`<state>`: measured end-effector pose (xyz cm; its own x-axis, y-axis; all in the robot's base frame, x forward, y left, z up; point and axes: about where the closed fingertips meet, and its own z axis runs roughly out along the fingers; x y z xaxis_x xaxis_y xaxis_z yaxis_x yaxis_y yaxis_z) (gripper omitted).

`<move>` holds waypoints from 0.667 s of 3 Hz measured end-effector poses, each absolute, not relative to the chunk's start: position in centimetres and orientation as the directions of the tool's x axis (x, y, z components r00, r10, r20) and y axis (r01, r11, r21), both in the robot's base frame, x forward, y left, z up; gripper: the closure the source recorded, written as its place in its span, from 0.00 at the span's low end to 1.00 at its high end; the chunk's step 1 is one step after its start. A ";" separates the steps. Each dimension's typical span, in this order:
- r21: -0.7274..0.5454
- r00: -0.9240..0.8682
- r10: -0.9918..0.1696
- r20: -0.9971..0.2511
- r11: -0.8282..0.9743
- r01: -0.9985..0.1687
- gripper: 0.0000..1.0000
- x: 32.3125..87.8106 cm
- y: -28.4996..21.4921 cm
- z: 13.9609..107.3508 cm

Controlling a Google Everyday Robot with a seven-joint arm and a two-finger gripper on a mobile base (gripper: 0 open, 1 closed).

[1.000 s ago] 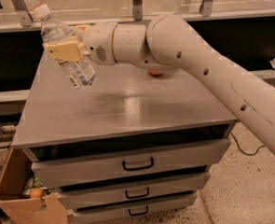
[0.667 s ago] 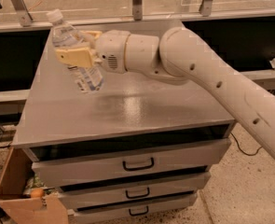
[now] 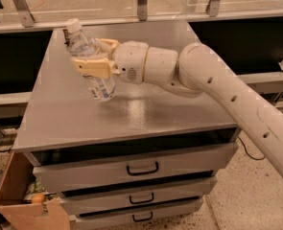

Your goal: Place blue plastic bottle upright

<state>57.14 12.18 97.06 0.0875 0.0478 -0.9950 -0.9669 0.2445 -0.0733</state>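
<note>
- Two tan fingers (image 3: 94,68) of the gripper (image 3: 96,56) are closed on the middle of the one blue plastic bottle (image 3: 99,85). One finger lies across its near side and the other is behind it.
- The bottle leans, with its single white cap (image 3: 73,25) up toward the far left corner of the tabletop (image 3: 146,114) and its base down toward the middle.
- It sits over the left half of the tabletop, nearer the far edge than the near one. I cannot tell whether the base touches the surface.
- One white arm (image 3: 203,78) runs from the gripper across the tabletop and out past the right edge.
- Below the near edge are three drawers, each with one dark handle: top (image 3: 141,168), middle (image 3: 142,198), bottom (image 3: 141,217).
- One open cardboard box (image 3: 14,195) stands on the floor by the near left corner.
</note>
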 end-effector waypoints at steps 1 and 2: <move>-0.070 0.097 0.098 -0.990 0.251 -0.965 1.00 57.2 11.2 96.2; -0.055 0.102 0.162 -0.982 0.271 -0.961 1.00 57.1 10.6 95.5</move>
